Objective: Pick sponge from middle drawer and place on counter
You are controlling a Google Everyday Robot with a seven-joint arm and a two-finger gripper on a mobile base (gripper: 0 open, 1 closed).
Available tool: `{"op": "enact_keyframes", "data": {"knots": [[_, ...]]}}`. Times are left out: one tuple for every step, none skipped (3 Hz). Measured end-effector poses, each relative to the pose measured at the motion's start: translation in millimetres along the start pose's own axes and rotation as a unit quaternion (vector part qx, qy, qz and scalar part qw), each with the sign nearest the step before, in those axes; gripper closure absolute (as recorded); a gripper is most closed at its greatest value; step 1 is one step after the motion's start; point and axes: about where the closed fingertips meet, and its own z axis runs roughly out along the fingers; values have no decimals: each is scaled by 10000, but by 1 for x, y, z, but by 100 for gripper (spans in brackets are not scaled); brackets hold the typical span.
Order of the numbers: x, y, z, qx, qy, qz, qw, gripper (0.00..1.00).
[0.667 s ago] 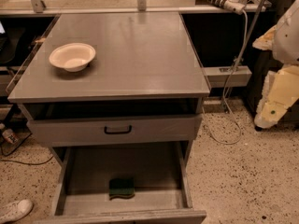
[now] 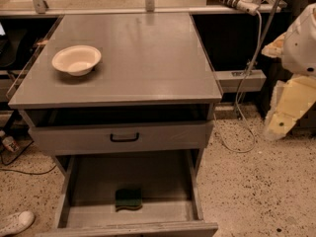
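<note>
The sponge (image 2: 129,198), dark green face up, lies on the floor of the open middle drawer (image 2: 74,216), near its front rim and about centred. The counter (image 2: 143,53) is the grey metal top of the cabinet above it. My gripper (image 2: 290,107) hangs at the right edge of the camera view, beside the cabinet and higher than the counter. It is well to the right of the sponge and higher, and it touches nothing.
A cream bowl (image 2: 76,59) sits on the counter's left side. A shallower drawer with a black handle (image 2: 124,138) stands slightly open above the middle drawer. A cable (image 2: 247,78) hangs right of the cabinet. A white shoe (image 2: 15,222) is at the lower left.
</note>
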Motion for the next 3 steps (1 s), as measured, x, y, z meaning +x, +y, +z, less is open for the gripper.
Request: {"op": "enact_keyframes", "data": {"knots": [[-14, 12, 16, -163, -187, -11, 9997, 0], [-29, 32, 37, -416, -315, -34, 9986, 0], [-29, 32, 37, -417, -315, -34, 9986, 0]]}}
